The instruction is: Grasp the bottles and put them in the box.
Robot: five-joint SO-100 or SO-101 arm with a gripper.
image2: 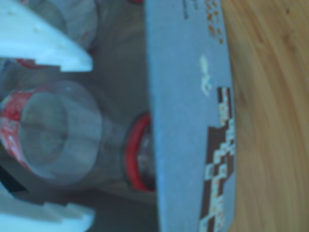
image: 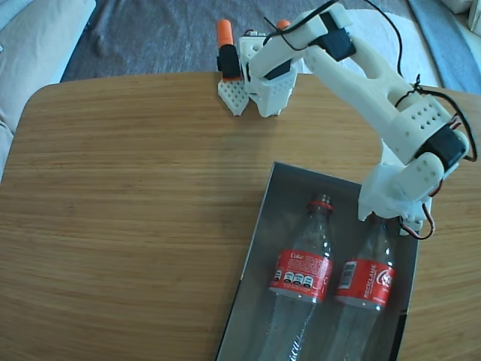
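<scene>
- Both bottles [image: 303, 272] [image: 367, 282] lie side by side inside the box [image: 279, 189] on the bench [image: 135, 226].
- The tool [image2: 72, 140] hangs wide apart over the right bottle's neck, gripping nothing.

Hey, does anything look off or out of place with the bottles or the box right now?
Nothing stands out. Both bottles lie side by side inside the box, necks toward the table's far edge, no spill or damage visible. The gripper is over the box end with its jaws apart, holding nothing.
</scene>
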